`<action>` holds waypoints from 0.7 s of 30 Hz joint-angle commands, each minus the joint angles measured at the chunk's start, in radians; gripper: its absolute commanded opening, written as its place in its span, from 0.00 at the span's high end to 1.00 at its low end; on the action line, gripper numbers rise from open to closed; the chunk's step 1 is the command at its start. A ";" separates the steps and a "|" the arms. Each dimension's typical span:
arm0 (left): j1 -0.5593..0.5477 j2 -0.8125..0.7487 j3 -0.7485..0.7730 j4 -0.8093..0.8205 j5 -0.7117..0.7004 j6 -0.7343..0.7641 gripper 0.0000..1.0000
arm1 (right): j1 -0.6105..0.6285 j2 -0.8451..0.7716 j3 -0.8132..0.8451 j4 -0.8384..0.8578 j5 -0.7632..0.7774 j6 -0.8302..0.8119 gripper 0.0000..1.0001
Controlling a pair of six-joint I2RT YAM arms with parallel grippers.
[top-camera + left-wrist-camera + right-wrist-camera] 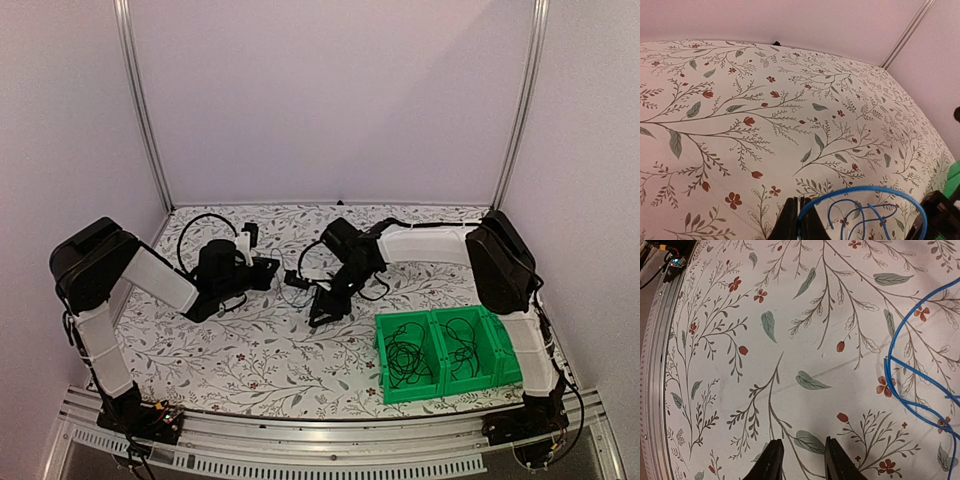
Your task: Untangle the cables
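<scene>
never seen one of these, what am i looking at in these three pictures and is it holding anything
These are two robot arms bolted at the near edge of a flower-patterned table. The wide picture comes from a fixed camera above and behind them, with the left arm on the left and the right arm on the right. The other two pictures come from a small camera on each wrist, looking past that arm's own fingers. The left fingers are shut, and a thin blue cable seems pinched between them. The right fingers stand apart with nothing between them; the blue cable lies on the table off to one side. Green bins near the right arm hold coiled black cables.
</scene>
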 commanded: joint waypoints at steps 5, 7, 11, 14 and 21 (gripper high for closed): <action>0.023 -0.037 -0.006 -0.002 0.021 0.012 1.00 | -0.115 -0.154 0.026 0.047 0.142 -0.092 0.38; 0.023 -0.039 -0.007 0.000 0.028 0.015 1.00 | -0.128 -0.149 0.037 0.060 0.170 -0.109 0.33; 0.026 -0.040 -0.007 0.002 0.036 0.020 1.00 | -0.130 -0.078 0.101 0.019 0.187 -0.143 0.30; 0.025 -0.043 -0.010 0.004 0.037 0.021 1.00 | -0.130 -0.032 0.133 -0.001 0.172 -0.137 0.29; 0.026 -0.035 -0.012 0.013 0.041 0.017 1.00 | -0.129 0.019 0.128 0.002 0.091 -0.126 0.31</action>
